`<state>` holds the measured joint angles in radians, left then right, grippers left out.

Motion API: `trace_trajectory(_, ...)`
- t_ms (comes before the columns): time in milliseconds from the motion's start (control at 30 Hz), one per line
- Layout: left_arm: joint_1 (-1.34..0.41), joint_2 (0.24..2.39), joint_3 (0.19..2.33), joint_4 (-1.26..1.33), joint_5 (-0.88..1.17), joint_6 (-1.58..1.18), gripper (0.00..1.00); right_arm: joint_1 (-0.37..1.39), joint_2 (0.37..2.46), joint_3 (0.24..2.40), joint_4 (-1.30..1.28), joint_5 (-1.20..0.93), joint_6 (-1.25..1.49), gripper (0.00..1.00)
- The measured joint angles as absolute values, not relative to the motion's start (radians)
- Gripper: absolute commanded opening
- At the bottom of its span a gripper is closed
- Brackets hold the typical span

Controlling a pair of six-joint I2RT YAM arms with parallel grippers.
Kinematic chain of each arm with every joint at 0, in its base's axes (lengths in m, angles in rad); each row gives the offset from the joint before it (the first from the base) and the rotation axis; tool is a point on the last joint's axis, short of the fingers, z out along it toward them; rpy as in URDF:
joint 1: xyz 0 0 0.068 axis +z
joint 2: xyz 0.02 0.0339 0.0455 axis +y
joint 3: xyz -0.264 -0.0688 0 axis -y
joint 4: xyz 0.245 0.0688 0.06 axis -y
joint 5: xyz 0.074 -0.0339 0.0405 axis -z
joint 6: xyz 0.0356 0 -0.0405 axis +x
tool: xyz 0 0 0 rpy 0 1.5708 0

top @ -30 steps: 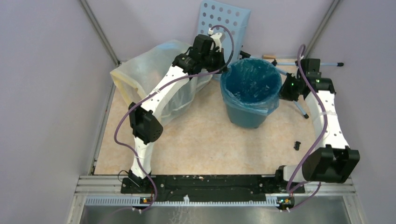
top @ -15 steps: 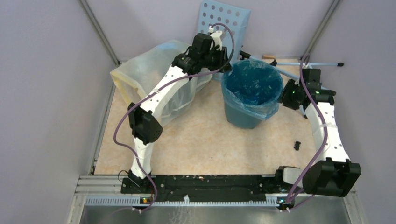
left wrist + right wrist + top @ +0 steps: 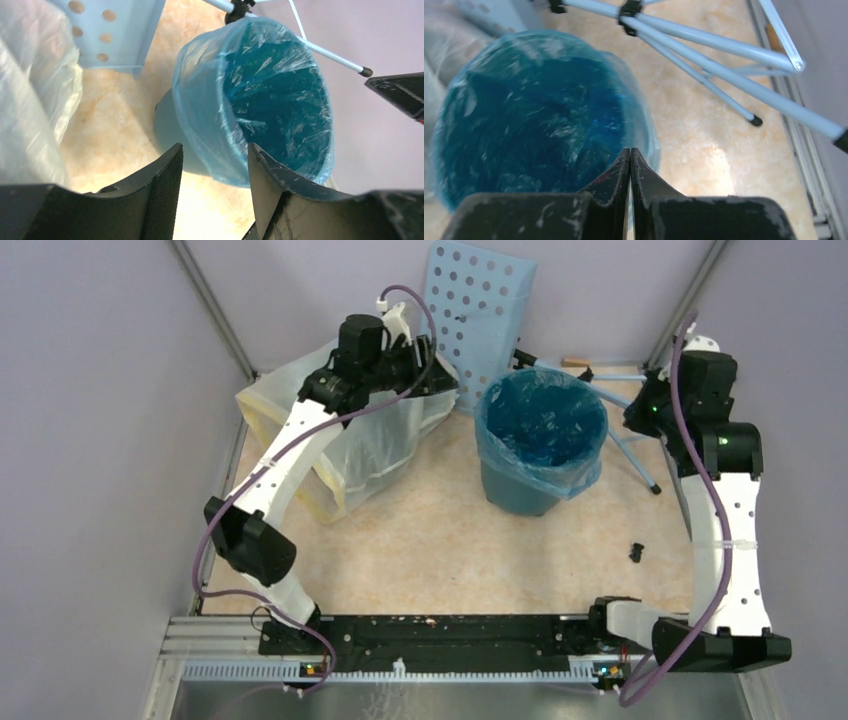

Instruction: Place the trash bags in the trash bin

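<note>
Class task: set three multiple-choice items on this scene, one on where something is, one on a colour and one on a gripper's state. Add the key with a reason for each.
1. Where is the light-blue bag in relation to the bin?
A. Lining it, edge folded over the rim.
B. Spread flat beside it.
C. Balled up in front of it.

2. What colour is the perforated panel behind the bin?
A. Red.
B. Pale blue.
C. Black.

3. How does the right gripper stand?
A. Wide open.
B. Shut, holding nothing.
C. Shut on the bag.

Key:
1 A, the top view shows the bag's edge draped outside the rim.
2 B, the panel is plainly pale blue in the top view.
3 B, its wrist view shows the fingers pressed together with nothing between them.
</note>
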<state>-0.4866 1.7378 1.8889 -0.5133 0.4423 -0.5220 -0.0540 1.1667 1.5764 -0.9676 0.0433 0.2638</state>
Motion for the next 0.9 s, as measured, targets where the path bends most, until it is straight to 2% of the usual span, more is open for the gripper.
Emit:
trace_trajectory(200,-0.472,1.587,1.6,-0.441,0.501,-0.583,0.57,0.173,1.228,1.691,-0.979,0.056,0.254,0.0)
trace_trajectory(400,-0.488,1.535,1.311,-0.283,0.557,-0.684,0.58,0.254,1.33,1.693,-0.985,0.03,0.257,0.0)
trace_trajectory(500,-0.49,1.524,1.207,-0.196,0.588,-0.733,0.64,0.315,1.38,1.688,-0.986,0.028,0.254,0.0)
trace_trajectory(633,-0.499,1.523,1.154,-0.075,0.626,-0.782,0.69,0.356,1.43,1.668,-0.979,0.024,0.253,0.0)
trace_trajectory(900,-0.53,1.584,1.151,0.138,0.695,-0.865,0.66,0.358,1.467,1.571,-0.913,0.014,0.254,0.0)
